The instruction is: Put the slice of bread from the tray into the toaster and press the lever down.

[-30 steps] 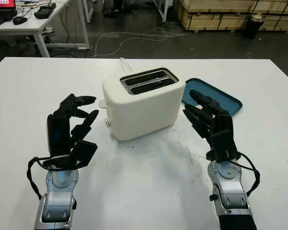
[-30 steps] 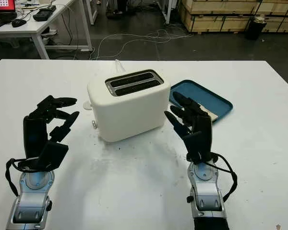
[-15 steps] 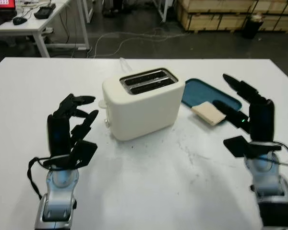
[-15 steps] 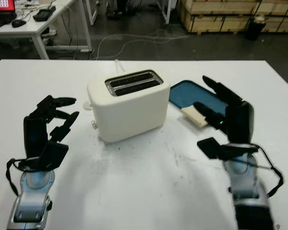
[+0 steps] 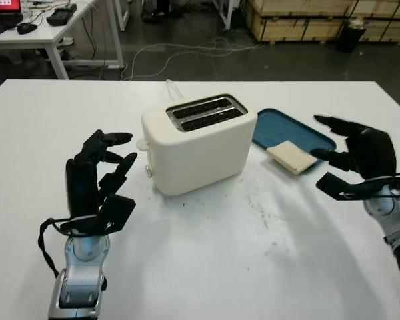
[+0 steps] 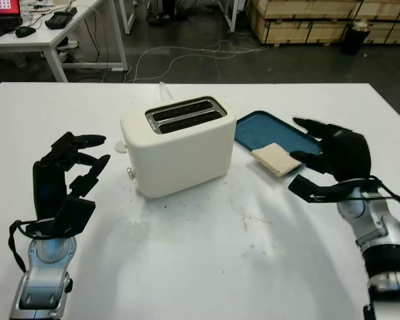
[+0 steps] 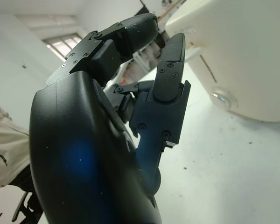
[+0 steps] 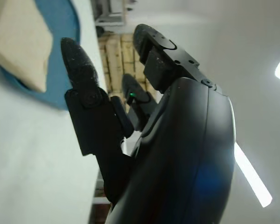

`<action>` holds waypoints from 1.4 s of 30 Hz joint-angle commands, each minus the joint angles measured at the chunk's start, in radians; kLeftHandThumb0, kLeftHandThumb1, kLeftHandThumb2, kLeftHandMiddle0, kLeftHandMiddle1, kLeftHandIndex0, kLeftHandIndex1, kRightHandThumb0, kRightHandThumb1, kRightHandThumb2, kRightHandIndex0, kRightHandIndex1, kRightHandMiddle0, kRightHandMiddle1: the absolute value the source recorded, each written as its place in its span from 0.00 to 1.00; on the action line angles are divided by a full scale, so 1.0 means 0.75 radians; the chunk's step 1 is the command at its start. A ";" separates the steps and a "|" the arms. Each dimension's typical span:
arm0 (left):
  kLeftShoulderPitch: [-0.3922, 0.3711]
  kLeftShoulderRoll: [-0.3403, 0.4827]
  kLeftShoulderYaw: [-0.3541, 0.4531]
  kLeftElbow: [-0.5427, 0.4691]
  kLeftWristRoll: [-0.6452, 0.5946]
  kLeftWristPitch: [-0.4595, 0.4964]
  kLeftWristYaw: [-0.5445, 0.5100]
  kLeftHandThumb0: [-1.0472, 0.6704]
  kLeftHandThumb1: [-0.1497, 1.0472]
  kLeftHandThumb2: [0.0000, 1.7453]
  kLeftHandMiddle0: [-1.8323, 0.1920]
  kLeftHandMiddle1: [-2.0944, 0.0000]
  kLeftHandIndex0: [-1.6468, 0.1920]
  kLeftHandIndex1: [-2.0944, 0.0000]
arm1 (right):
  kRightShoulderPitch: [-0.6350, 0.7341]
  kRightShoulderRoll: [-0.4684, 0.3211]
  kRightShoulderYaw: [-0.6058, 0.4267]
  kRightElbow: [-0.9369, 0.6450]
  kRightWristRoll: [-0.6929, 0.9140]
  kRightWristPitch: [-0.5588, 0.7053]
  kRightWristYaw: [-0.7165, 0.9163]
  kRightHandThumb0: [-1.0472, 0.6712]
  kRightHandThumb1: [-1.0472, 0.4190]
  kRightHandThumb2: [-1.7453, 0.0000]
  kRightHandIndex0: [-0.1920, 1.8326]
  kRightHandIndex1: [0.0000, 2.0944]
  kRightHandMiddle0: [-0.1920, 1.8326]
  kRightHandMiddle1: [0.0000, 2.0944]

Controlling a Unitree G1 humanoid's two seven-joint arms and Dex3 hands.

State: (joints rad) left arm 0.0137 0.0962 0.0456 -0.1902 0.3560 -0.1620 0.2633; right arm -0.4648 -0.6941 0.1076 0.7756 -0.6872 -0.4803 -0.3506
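A cream two-slot toaster (image 5: 199, 142) stands mid-table, both slots empty, with its lever (image 5: 141, 143) sticking out of the left end. To its right a blue tray (image 5: 317, 138) holds a slice of bread (image 5: 290, 157) that overhangs the tray's near edge. My right hand (image 5: 328, 157) hovers open just right of the tray, its fingers pointing left toward the slice without touching it. From the right wrist, the bread (image 8: 18, 42) and the tray (image 8: 65, 70) lie beyond the fingertips. My left hand (image 5: 100, 175) is held upright and open, left of the toaster.
The white table (image 5: 207, 267) has bare room in front of the toaster and on both sides. A white cord (image 5: 173, 89) runs off behind the toaster. Beyond the far edge are a desk (image 5: 47, 33), floor cables and wooden crates (image 5: 307, 20).
My right hand swung from just right of the toaster out to the right of the tray and turned sideways, uncovering the bread. The left hand and toaster stayed put.
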 commanded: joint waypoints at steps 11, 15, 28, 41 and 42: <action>-0.025 -0.003 -0.002 0.006 0.009 0.000 0.005 0.39 0.89 0.07 0.62 0.34 0.55 0.61 | -0.260 -0.064 0.312 0.220 -0.158 0.070 0.230 0.12 0.22 1.00 0.22 0.00 0.22 0.00; -0.028 -0.001 0.001 0.023 0.003 -0.025 0.012 0.40 0.89 0.06 0.61 0.34 0.54 0.61 | -0.282 -0.065 0.357 0.230 -0.157 0.097 0.311 0.08 0.23 1.00 0.18 0.00 0.19 0.00; -0.027 0.001 0.006 0.026 0.000 -0.013 0.008 0.41 0.89 0.06 0.62 0.33 0.55 0.61 | -0.265 -0.062 0.468 0.161 -0.200 0.236 0.408 0.03 0.21 1.00 0.11 0.01 0.13 0.00; -0.021 -0.005 0.007 0.018 0.003 -0.013 0.013 0.41 0.89 0.06 0.62 0.32 0.55 0.61 | -0.164 0.107 0.513 0.425 -0.222 0.157 -0.395 0.31 0.15 0.99 0.25 0.05 0.26 0.03; -0.021 -0.004 0.007 0.018 0.005 -0.015 0.015 0.41 0.89 0.06 0.62 0.33 0.55 0.61 | -0.171 0.118 0.525 0.460 -0.225 0.155 -0.416 0.31 0.15 0.99 0.25 0.05 0.26 0.03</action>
State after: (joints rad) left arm 0.0015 0.0960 0.0470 -0.1729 0.3554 -0.1711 0.2657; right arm -0.5824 -0.6208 0.4895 1.0906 -0.8444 -0.3511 -0.6392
